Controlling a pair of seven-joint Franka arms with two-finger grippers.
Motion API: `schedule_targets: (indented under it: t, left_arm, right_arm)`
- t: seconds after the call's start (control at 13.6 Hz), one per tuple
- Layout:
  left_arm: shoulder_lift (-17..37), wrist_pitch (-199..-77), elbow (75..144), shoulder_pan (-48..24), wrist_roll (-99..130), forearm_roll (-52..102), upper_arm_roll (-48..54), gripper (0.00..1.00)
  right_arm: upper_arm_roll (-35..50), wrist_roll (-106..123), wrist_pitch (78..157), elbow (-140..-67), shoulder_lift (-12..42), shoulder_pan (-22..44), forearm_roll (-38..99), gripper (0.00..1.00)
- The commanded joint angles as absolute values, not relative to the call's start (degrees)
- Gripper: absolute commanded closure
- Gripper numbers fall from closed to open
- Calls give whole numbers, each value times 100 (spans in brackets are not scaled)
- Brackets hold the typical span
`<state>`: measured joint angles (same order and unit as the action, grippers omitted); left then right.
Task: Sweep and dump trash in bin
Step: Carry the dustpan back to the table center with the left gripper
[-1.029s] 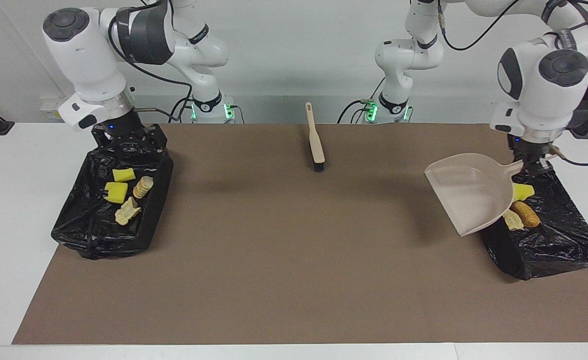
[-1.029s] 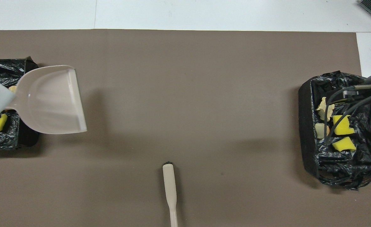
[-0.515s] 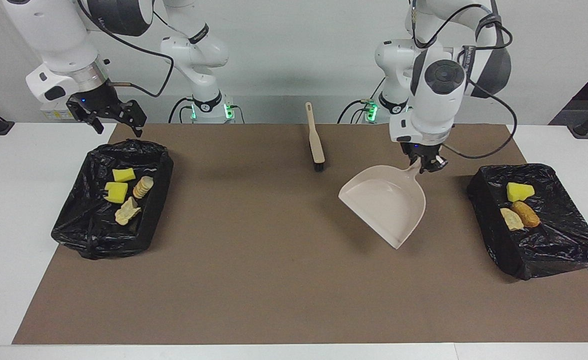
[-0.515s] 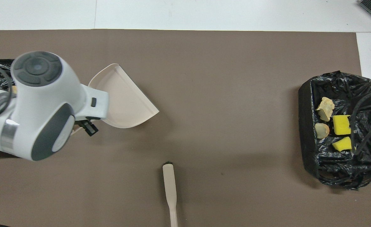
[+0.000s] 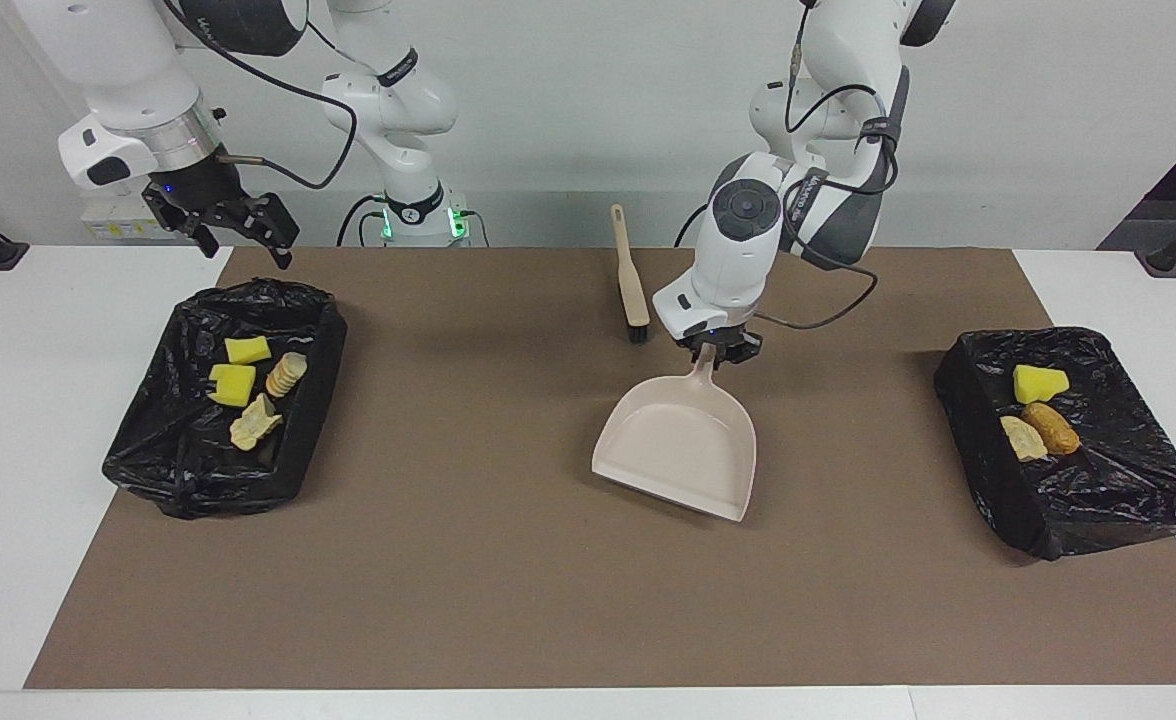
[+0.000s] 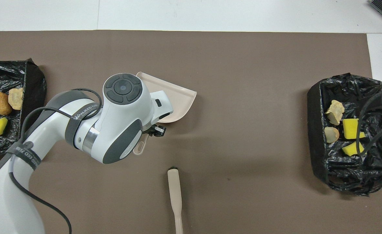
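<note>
Printed on a band around the left arm, white lettering reads partly as "WANUEED"; the rest curls out of sight. A second band lower on that arm bears white lettering too.

The left gripper (image 5: 716, 352) has its fingers clamped on the handle of the beige dustpan (image 5: 678, 450), which sits mid-mat with its wide lip pointing away from the robots; whether the lip touches the brown mat (image 5: 508, 580) I cannot tell. The pan looks empty. The right gripper (image 5: 238, 232) hangs in the air with its fingers spread apart and nothing between them, over the bin (image 5: 153, 455) at the right arm's end.

All the trash is in the two black-bagged bins. Four pieces (image 5: 248, 385) lie in the bin at the right arm's end: two yellow sponge chunks and two pale bread bits. Three pieces (image 5: 1038, 412) lie in the other bin (image 5: 1118, 500) at the left arm's end: one yellow chunk, one golden-brown piece and one pale bit.

A beige brush (image 5: 631, 280) lies near the robots' edge of the mat, bristles pointing away from them, just beside the left arm's wrist. Between the dustpan and either bin, and from the dustpan out to the mat's edge farthest from the robots, the mat lies bare.
</note>
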<state>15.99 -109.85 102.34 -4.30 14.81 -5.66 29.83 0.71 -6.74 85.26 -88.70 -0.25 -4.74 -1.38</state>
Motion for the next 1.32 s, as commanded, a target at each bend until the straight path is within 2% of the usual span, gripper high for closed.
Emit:
schedule_targets:
  t: [0.0,0.22,0.51,0.96,1.03,1.18,1.25]
  left_arm:
    - [1880,-11389,9985,-562,2300,-422,3102,100]
    - [2170,-11487,9801,-650,2461,-299,3234,100]
    - [2188,-11549,9773,-904,2892,-308,3234,100]
    - [2496,-11831,9861,-1107,2962,-395,3217,100]
    - [2487,-11787,9861,-1090,2962,-483,3208,98]
    - [2444,-11664,9861,-1020,2962,-597,3199,73]
    - [2400,-11472,9861,-1011,2962,-685,3191,69]
  right_arm:
    - [97,-817,8525,-8991,-114,-431,-53,0]
    - [105,-721,8604,-8991,-114,-448,-53,0]
    - [105,-431,8842,-9026,-114,-440,-54,0]
    - [167,-431,8947,-9035,-105,-246,-44,0]
    - [167,-439,8947,-9035,-105,-246,-44,0]
    - [167,-448,8939,-9026,-97,-246,-44,0]
    - [167,-431,8930,-9026,-97,-255,-44,0]
